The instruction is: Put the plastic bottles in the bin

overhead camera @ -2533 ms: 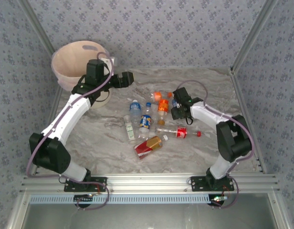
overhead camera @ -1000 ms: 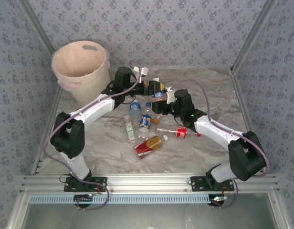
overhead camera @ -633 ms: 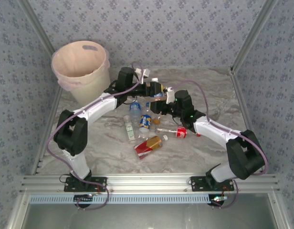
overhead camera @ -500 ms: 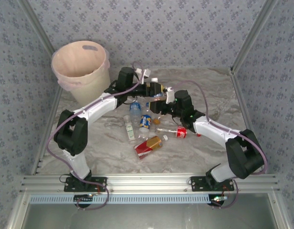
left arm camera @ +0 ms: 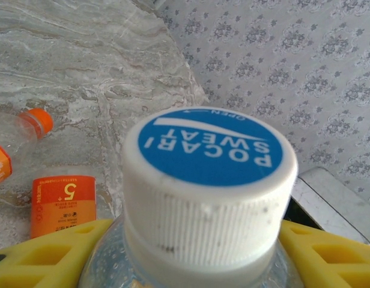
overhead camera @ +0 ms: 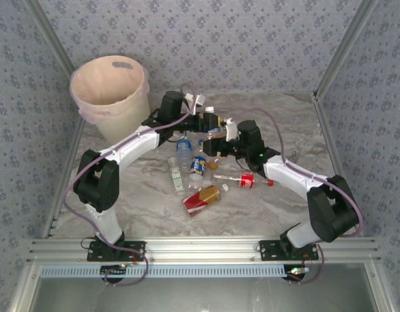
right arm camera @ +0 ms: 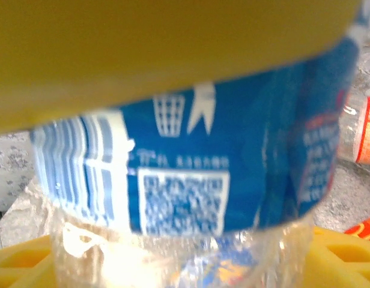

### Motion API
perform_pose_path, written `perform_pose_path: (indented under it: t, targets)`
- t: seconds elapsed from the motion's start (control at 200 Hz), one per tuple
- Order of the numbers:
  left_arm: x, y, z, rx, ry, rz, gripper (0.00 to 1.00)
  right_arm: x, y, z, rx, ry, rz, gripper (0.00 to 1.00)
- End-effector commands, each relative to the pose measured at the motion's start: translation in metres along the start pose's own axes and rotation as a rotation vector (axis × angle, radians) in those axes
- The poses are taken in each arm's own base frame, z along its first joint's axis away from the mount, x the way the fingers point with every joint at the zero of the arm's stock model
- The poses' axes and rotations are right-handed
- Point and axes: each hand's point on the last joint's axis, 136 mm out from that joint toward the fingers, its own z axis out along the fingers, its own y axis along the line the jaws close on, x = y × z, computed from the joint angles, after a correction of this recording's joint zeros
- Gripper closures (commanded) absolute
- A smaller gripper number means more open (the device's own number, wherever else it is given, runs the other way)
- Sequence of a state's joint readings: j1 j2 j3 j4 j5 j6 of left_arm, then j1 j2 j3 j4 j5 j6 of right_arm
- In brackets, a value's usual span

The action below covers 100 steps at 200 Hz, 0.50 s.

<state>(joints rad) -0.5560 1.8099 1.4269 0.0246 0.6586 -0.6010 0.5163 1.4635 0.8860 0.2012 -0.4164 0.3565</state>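
Observation:
A clear plastic bottle with a blue label point(overhead camera: 213, 130) hangs above the table's middle, between both grippers. My left gripper point(overhead camera: 208, 123) is shut on its neck: yellow fingers point(left arm camera: 47, 255) flank the white-and-blue cap point(left arm camera: 209, 174). My right gripper point(overhead camera: 221, 141) is open, its yellow fingers point(right arm camera: 347, 258) standing wide on either side of the bottle's clear bottom end point(right arm camera: 191, 252). Several more plastic bottles lie below: a clear one point(overhead camera: 183, 151), a blue-labelled one point(overhead camera: 199, 166), a red-labelled one point(overhead camera: 242, 180) and a red-and-yellow one point(overhead camera: 201, 198). The cream bin point(overhead camera: 89, 107) stands at the back left.
Two orange-labelled bottles point(left arm camera: 62, 204) lie on the marble table under the held one. A flattened clear bottle point(overhead camera: 176, 174) lies left of the group. Patterned walls close the back and both sides. Bare table lies between the bin and the bottles.
My left arm swung from the bin over to the middle and closed on the blue-labelled bottle that my right gripper held up. The right jaws have since widened.

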Motion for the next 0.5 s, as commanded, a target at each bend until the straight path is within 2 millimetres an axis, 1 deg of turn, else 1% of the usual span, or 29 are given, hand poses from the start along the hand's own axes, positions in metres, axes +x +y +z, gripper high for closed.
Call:
perform_pose_path:
  t: [0.0,0.075,0.17,0.495]
  targets:
    - [-0.016,-0.001,-0.002,-0.007,-0.036,0.036,0.44,0.006,0.003,-0.011,0.013,0.054,-0.057,0.13]
    - [-0.019,0.001,-0.003,-0.016,-0.046,0.031,0.45,0.011,0.001,-0.015,0.028,0.075,-0.085,0.06]
    - [-0.024,0.003,-0.007,-0.028,-0.064,0.031,0.46,0.013,-0.002,-0.022,0.056,0.086,-0.115,0.0]
    - [-0.048,0.015,-0.022,-0.083,-0.142,0.029,0.46,0.011,-0.017,-0.053,0.142,0.074,-0.203,0.0]
